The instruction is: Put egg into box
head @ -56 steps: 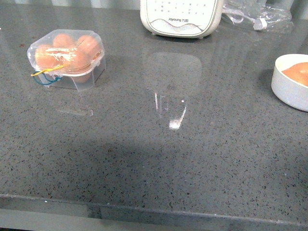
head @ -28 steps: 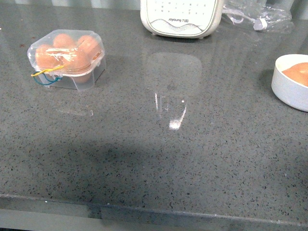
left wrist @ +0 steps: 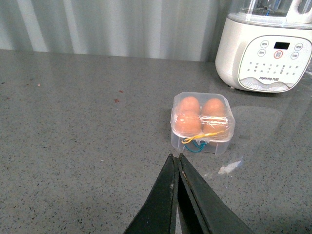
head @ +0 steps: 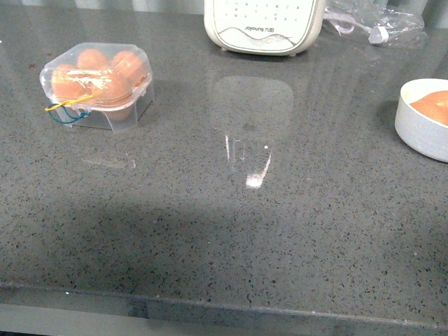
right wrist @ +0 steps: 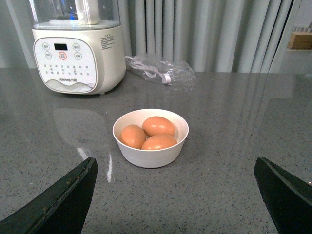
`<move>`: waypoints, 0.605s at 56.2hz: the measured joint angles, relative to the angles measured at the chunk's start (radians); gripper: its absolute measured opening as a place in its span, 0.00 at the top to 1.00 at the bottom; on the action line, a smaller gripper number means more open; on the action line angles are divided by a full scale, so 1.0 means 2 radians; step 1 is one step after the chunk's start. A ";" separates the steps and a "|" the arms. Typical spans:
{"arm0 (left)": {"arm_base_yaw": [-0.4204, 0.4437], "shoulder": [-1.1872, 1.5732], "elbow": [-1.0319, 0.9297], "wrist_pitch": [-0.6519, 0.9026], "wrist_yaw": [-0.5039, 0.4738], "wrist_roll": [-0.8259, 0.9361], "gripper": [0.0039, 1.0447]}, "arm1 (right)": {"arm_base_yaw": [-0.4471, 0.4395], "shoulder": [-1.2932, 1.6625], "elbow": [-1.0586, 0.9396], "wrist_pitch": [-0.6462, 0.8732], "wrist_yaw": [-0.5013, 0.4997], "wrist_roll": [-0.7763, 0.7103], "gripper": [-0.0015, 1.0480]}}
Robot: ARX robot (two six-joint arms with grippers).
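The clear plastic box sits at the far left of the counter, lid closed, with several brown eggs inside and yellow and blue bands at its front. It also shows in the left wrist view. My left gripper is shut and empty, short of the box. Three brown eggs lie in a round white bowl in the right wrist view. The bowl is at the right edge of the front view. My right gripper is open and empty, short of the bowl. Neither gripper shows in the front view.
A white blender base stands at the back middle, also in both wrist views. A clear plastic bag with a cable lies behind the bowl. The counter's front edge runs along the bottom.
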 joint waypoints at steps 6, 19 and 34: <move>0.000 -0.016 -0.011 -0.006 0.000 0.000 0.97 | 0.000 0.000 0.000 0.000 0.000 0.000 0.07; 0.000 -0.041 -0.023 -0.018 0.000 0.000 0.97 | 0.000 0.000 0.000 0.000 0.000 0.000 0.07; 0.000 -0.111 -0.035 -0.088 -0.001 -0.001 0.97 | 0.000 0.000 0.000 0.000 0.000 0.000 0.07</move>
